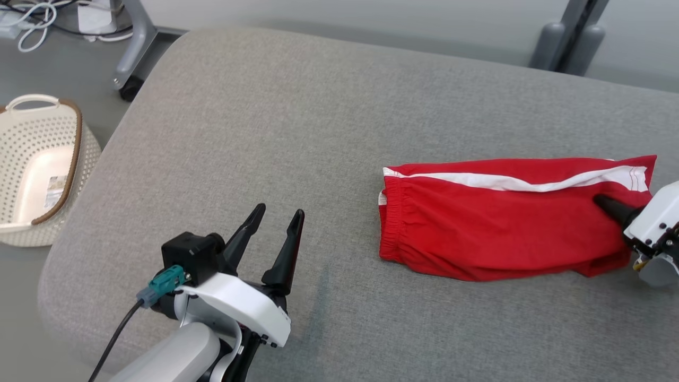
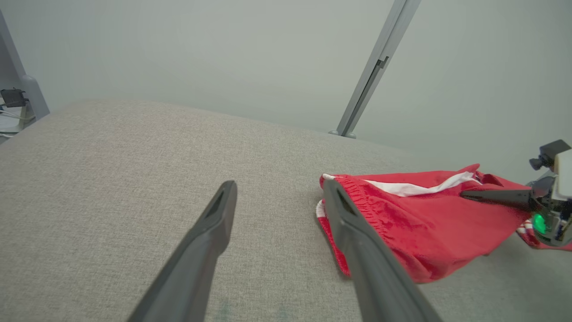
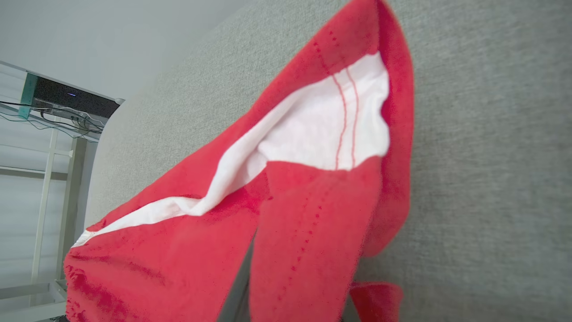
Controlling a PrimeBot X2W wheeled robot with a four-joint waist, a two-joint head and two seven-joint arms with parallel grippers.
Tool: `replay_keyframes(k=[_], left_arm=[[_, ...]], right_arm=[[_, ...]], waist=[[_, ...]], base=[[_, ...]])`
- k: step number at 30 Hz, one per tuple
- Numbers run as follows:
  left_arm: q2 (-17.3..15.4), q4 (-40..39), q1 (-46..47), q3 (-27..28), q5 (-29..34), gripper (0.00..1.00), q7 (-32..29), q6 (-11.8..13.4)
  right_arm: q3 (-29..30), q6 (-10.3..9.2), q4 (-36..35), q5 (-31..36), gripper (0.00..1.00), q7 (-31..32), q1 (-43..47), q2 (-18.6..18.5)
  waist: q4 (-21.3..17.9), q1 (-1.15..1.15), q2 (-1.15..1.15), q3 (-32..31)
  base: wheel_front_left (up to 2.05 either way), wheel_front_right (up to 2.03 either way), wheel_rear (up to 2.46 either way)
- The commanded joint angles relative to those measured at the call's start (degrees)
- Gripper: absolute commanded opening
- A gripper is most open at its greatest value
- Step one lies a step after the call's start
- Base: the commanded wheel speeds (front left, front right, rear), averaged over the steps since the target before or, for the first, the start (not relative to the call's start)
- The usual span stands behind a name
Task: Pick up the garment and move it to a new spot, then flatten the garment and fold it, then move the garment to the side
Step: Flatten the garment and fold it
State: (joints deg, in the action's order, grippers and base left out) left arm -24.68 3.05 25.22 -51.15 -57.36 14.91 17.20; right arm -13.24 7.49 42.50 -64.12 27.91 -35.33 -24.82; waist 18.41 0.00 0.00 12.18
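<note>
A: Where is the garment (image 1: 498,228)?

B: It lies on the grey cushion (image 1: 318,116), in the right half of the head view. It is red, folded into a long strip running left to right. A white stripe (image 1: 509,183) runs along its far edge, and the gathered waistband (image 1: 392,223) is at the left end.

A: And the right gripper (image 1: 610,207)?

B: It is at the garment's right end, clamped on the cloth there. One dark finger lies on top of the red fabric. The other is hidden under it. In the right wrist view the cloth drapes over the fingers, with a sliver of one finger (image 3: 239,286) showing at the bottom edge. That end of the garment sits a little raised off the cushion in the left wrist view.

A: The left gripper (image 1: 279,210)?

B: Its jaws stand apart and hold nothing. It is above bare cushion at the lower left, well apart from the waistband, fingers pointing toward the far edge.

A: Anything else around?

B: A pale perforated basket (image 1: 37,159) stands on the floor to the left of the cushion.
</note>
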Motion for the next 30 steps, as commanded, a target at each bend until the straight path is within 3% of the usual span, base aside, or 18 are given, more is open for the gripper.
replay_keyframes(k=[1, 9, 16, 21, 30], left_arm=[[-0.3, 0.2, -0.8, 0.3, 0.5, 1.0, 0.2, 0.2], [-0.4, 0.0, -3.9, 2.0, 2.2, 1.0, 0.3, 1.5], [0.6, -1.0, -6.9, 5.7, 5.7, 1.0, 0.3, 1.6], [2.3, -0.8, -8.9, 8.2, 9.0, 1.0, 0.3, 0.5], [6.0, 1.4, -11.4, 9.5, 11.7, 1.0, 0.2, -2.1]], right_arm=[[0.1, 0.03, -0.6, -0.4, 0.0, -0.9, 1.4, -0.3], [-0.5, 0.03, -3.1, -0.1, 0.0, -5.6, 6.8, -1.5], [-0.4, 0.03, -4.8, -0.1, 0.0, -7.5, 8.3, -2.6], [-1.5, 0.03, -6.1, 1.0, 0.0, -6.7, 6.6, -1.8], [-3.5, 0.04, -6.8, 2.8, 0.0, -4.1, 4.4, 4.1]], waist=[[-1.3, 0.0, 0.0, -1.5], [-5.4, 0.0, 0.0, -5.3], [-6.5, 0.0, 0.0, -6.6], [-5.6, 0.0, 0.0, -7.6], [-1.1, 0.0, 0.0, -8.9]], base=[[0.0, 0.0, 0.0], [0.0, 0.0, 0.0], [0.0, 0.0, 0.0], [0.0, 0.0, 0.0], [0.0, 0.0, 0.0]])
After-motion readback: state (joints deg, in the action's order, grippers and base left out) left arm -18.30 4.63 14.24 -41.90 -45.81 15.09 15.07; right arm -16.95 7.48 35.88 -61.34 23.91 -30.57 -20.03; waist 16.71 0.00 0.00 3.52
